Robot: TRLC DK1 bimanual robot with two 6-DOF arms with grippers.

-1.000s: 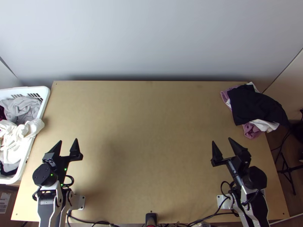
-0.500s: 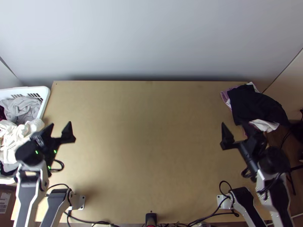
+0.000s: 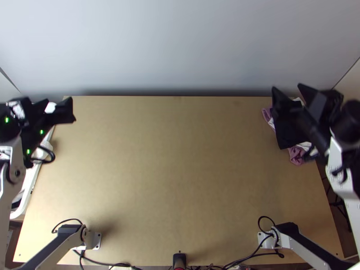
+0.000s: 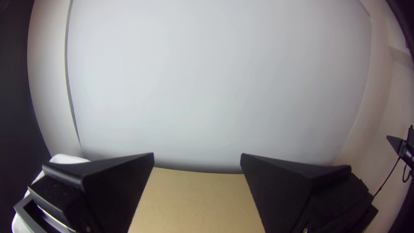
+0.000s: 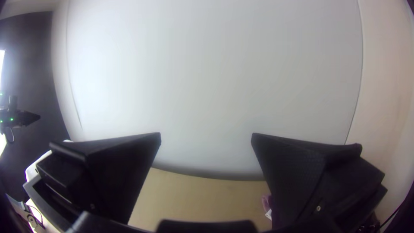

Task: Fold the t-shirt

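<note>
Left claw (image 3: 58,99) gapes wide, 2 flat black wedges gripping nothing; right claw (image 3: 286,87) is spread wide and empty too. Near the latter, at the far right of the smooth, pale wooden surface (image 3: 180,180), a dark cloth (image 3: 285,135) lies bunched over white cloth (image 3: 305,146) and wrinkled purple cloth (image 3: 295,155). Which piece is the t-shirt, I cannot tell. A white basket (image 3: 28,186) with a rounded rim stands at the left.
</note>
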